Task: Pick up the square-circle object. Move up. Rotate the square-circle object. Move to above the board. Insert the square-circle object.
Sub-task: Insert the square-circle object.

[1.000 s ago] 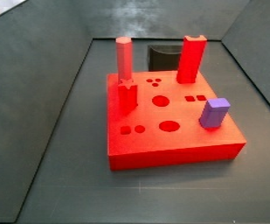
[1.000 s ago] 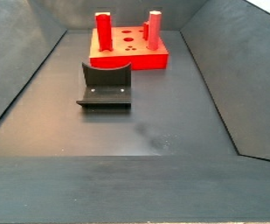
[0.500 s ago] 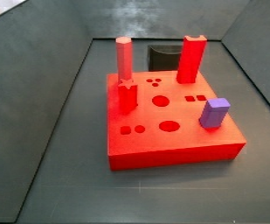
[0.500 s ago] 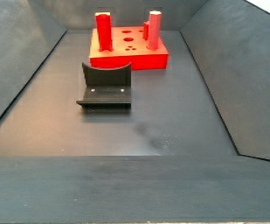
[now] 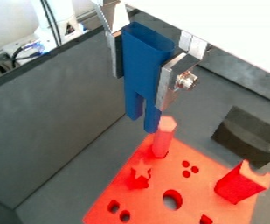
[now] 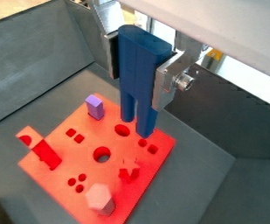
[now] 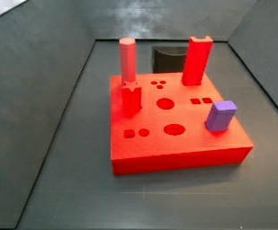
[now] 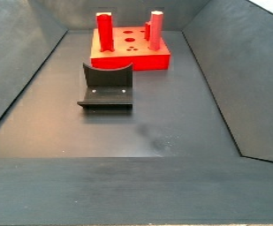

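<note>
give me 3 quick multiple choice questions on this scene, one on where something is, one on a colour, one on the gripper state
1. Where is the square-circle object?
A. lying on the floor
B. between the gripper's fingers, above the board
C. seated in a hole

2. What colour is the short block standing on the board?
A. purple
B. green
C. yellow

3. What is the gripper doing?
A. open and empty
B. shut on the fixture
C. shut on the square-circle object

Answers:
1. B: both wrist views show the blue peg between the silver finger plates, with the red board below it.
2. A: a side view shows a purple block near the board's edge.
3. C: in both wrist views the fingers clamp the peg's sides; the fixture sits alone on the floor, and neither side view shows the gripper.
</note>
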Tool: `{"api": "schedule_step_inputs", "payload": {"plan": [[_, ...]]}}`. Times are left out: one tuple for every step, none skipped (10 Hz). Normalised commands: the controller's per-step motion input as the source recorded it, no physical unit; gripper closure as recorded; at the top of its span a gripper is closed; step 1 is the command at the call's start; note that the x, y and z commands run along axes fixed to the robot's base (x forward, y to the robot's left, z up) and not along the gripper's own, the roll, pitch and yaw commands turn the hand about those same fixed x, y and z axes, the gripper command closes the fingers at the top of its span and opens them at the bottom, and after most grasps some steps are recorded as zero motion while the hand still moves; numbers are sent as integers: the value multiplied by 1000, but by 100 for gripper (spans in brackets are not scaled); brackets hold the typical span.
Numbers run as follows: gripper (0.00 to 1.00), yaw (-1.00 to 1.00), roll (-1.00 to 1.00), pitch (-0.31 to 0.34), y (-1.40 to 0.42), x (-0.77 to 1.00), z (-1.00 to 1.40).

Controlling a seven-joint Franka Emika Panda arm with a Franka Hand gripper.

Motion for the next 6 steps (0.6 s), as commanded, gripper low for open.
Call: {"api": "schedule_step_inputs", "payload": {"plan": [[100, 594, 0, -123, -383, 209, -829], [100, 566, 0, -163, -417, 214, -806], [100, 451, 4, -176, -340, 137, -809], [100, 349, 33, -161, -286, 91, -851], [100, 220, 59, -160, -269, 0, -886], [100, 237, 73, -170, -234, 0, -863]]}}
